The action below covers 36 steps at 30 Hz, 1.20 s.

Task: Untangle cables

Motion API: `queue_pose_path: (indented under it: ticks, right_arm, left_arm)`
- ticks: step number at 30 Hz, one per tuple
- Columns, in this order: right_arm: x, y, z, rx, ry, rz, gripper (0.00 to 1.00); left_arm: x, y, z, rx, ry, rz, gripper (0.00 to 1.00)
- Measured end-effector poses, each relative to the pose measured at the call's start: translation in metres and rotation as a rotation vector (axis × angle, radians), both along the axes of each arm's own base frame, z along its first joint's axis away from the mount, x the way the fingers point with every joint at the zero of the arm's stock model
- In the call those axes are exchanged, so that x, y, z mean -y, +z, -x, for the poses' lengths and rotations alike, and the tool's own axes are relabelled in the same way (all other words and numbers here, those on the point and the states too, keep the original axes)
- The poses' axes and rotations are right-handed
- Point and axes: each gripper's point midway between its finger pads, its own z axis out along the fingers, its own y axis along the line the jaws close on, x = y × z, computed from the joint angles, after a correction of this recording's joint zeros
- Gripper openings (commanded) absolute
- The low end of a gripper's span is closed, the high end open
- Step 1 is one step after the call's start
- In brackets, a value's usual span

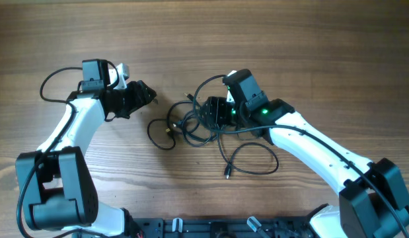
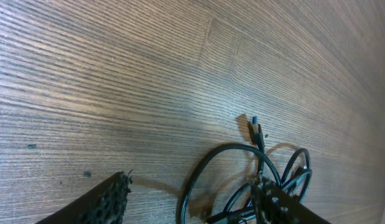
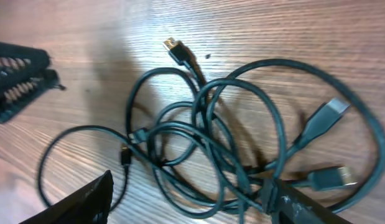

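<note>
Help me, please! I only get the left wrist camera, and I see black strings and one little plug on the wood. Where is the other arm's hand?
Observer: The right hand sits right at the tangle of thin black cables, open, with strands lying between its fingers.
Operator: Are there plugs I can't see?
Observer: Yes. The right wrist view shows a larger black plug with a flat grey tip, and a second plug like it just below, both close to that hand.
Operator: Does any string stick out of the knot?
Observer: One loose black loop trails toward the arms' bases and ends in a small plug, lying apart from the knot.
</note>
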Motion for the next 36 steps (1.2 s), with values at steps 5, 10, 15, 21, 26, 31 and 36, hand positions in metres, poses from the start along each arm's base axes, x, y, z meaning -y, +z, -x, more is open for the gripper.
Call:
queue_pose_path:
  ticks: [5, 10, 15, 21, 26, 31, 36]
  right_arm:
    - [0.006, 0.000, -0.018, 0.166, 0.119, 0.117, 0.46]
    - [0.002, -0.039, -0.033, 0.245, 0.282, 0.242, 0.47]
    - [0.001, -0.069, -0.047, 0.293, 0.358, 0.321, 0.43]
    - [0.007, -0.074, -0.056, 0.328, 0.346, 0.379, 0.04]
    - [0.005, -0.021, -0.060, 0.362, 0.206, 0.248, 0.04]
    - [0.009, 0.113, -0.045, 0.462, 0.053, -0.106, 0.04]
    - [0.009, 0.107, -0.036, 0.337, -0.020, -0.185, 0.04]
  left_arm:
    - [0.000, 0.000, 0.000, -0.003, 0.002, 0.001, 0.65]
    - [0.000, 0.000, 0.001, -0.004, 0.002, 0.001, 0.65]
    - [0.000, 0.000, 0.001, -0.004, 0.002, 0.001, 0.65]
    - [0.000, 0.000, 0.000, -0.003, 0.002, 0.001, 0.67]
    - [0.004, 0.002, 0.000, 0.003, -0.009, 0.023, 0.73]
    - [0.060, 0.048, 0.012, 0.194, -0.337, 0.327, 0.75]
    - [0.084, 0.086, 0.032, 0.331, -0.519, 0.538, 0.91]
